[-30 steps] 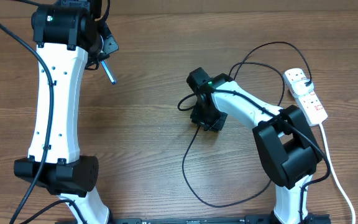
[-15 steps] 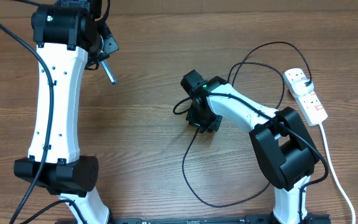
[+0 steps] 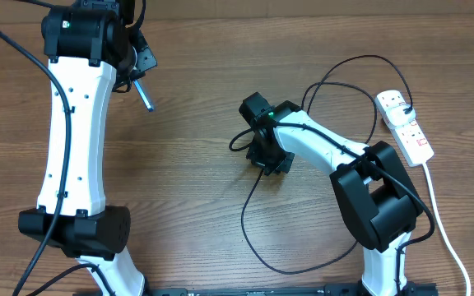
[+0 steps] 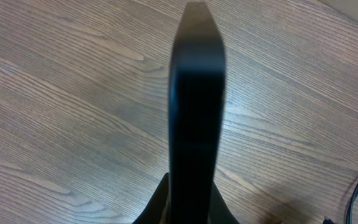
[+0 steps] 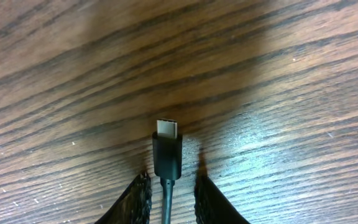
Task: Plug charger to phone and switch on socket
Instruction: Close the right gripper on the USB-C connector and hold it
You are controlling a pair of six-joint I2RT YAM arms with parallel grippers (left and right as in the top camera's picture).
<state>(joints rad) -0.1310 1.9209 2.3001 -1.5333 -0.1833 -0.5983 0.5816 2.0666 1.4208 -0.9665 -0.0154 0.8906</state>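
**Overhead:** fixed camera looking straight down on the wooden table (image 3: 196,205), far enough to frame the whole work area, including the power strip (image 3: 407,127).
**Left wrist:** close, sighting along the edge-on phone (image 4: 194,112) toward the tabletop.
**Right wrist:** very near the wood, facing the charger's connector (image 5: 167,152). Its cable (image 3: 249,196) also appears overhead.

A brown wooden table (image 3: 188,189) fills every view, its grain running from 9 to 3 o'clock overhead. A paler strip (image 3: 319,6) lines the far edge at 12 o'clock. In the right wrist view, light leaves a soft sheen (image 5: 272,149) on the wood toward 4 o'clock.
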